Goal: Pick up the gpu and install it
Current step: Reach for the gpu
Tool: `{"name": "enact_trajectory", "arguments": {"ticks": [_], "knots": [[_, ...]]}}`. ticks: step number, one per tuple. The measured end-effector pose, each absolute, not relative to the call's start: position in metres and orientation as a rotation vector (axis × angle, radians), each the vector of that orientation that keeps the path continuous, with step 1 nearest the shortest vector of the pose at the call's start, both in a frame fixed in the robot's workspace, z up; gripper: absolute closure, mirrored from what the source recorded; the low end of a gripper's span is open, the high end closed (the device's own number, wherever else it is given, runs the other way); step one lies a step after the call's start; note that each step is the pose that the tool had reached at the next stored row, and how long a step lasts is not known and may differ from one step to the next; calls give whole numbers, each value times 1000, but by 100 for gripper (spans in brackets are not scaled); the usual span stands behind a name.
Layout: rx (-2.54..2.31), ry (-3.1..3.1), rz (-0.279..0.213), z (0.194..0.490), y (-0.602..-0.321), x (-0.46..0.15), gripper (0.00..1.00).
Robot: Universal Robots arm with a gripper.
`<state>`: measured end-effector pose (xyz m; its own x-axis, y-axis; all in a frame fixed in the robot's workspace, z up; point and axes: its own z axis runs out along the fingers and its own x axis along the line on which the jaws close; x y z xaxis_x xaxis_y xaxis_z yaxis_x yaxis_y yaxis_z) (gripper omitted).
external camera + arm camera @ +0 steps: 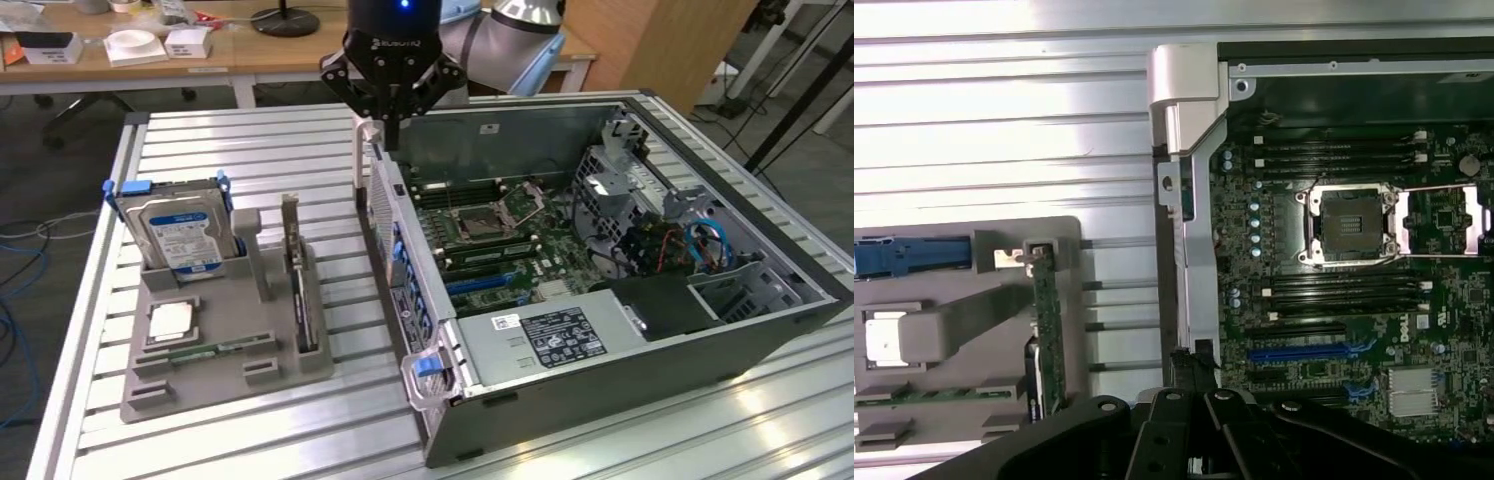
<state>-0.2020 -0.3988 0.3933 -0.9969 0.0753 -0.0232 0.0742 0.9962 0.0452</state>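
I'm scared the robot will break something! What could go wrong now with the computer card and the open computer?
1. The shut fingers hang right by an upright wall of the computer case; a careless move might bump it.
2. The gpu stands on edge in the gray holder, near the hard drive; an off-centre grab could tip it or knock the drive.
3. The motherboard lies uncovered, so a lowered card may scrape it.

Hard drive point(180, 235), grey holder point(214, 385)
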Motion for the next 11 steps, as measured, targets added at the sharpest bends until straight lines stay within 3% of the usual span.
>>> {"name": "enact_trajectory", "arguments": {"ticks": [11], "knots": [[117, 3114, 69, 393, -399, -215, 89]]}}
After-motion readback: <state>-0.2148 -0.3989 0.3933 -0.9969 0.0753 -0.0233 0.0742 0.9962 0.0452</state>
